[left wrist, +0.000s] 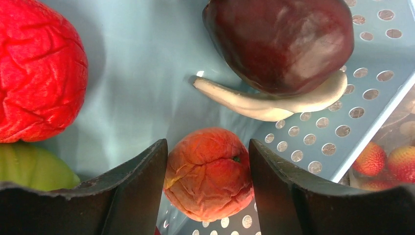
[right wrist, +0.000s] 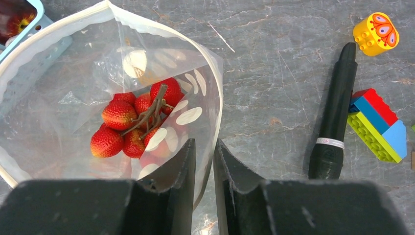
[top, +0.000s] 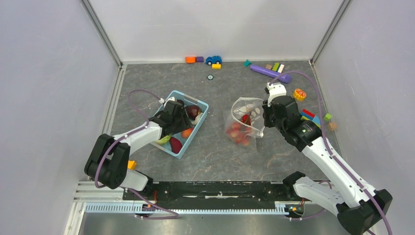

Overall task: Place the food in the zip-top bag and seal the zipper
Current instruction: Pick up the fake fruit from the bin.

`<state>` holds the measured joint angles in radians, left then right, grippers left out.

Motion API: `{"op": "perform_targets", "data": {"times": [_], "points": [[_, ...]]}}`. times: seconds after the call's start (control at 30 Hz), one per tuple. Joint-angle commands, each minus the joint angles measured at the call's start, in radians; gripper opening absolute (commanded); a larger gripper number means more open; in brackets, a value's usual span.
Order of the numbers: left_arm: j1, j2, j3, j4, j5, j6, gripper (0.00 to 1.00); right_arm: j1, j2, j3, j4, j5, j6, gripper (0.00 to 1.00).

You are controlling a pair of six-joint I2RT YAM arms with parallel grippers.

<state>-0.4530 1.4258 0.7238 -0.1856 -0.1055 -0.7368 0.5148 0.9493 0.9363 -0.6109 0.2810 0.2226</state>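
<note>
1. We find the left gripper (left wrist: 206, 147) lowered into the light blue basket (left wrist: 142, 73), which sits on the left half of the table (top: 210, 161).
2. Its jaws stand at middling width, one on each side of an orange fruit (left wrist: 208, 181) that lies on the basket floor. Both fingers (left wrist: 142, 191) sit close against the fruit's flanks. We cannot tell whether they clamp it.
3. Other food shares the basket. A dark maroon fruit (left wrist: 279, 44) at the far side rests on a pale curved piece (left wrist: 274, 100). A wrinkled red fruit (left wrist: 39, 73) lies to the left, and a green piece (left wrist: 29, 169) lies beside the left finger.
4. The zip-top bag (right wrist: 54, 93) lies on the table near the basket, on its right.
5. The right gripper (right wrist: 205, 144) has its jaws drawn narrow and pinches the bag's rim between them. The mouth gapes open.
6. The zipper (right wrist: 58, 29) runs around that open mouth, unsealed. We cannot make out the slider.
7. Inside the bag, a cluster of red berries (right wrist: 120, 115) on a brown stem lies at the bottom.
8. To the right of the bag, a black marker (right wrist: 335, 112) lies on the table. Stacked building blocks (right wrist: 379, 125) sit just beside it and a yellow round block (right wrist: 375, 33) sits farther off.
</note>
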Motion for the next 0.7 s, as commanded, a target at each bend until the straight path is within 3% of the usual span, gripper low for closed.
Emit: {"op": "perform_targets", "data": {"times": [0.0, 0.1, 0.37, 0.67], "points": [[0.003, 0.016, 0.022, 0.031, 0.027, -0.041, 0.65, -0.004, -0.011, -0.004, 0.041, -0.003, 0.008, 0.25], [0.003, 0.024, 0.022, 0.031, 0.054, -0.046, 0.60, -0.004, -0.007, -0.001, 0.043, -0.005, 0.009, 0.25], [0.002, -0.002, 0.010, -0.037, 0.050, -0.048, 0.58, -0.004, -0.011, -0.002, 0.043, -0.004, 0.000, 0.25], [0.003, -0.074, 0.061, -0.127, -0.015, -0.032, 0.39, -0.004, -0.014, -0.007, 0.059, -0.002, 0.000, 0.24]]}}
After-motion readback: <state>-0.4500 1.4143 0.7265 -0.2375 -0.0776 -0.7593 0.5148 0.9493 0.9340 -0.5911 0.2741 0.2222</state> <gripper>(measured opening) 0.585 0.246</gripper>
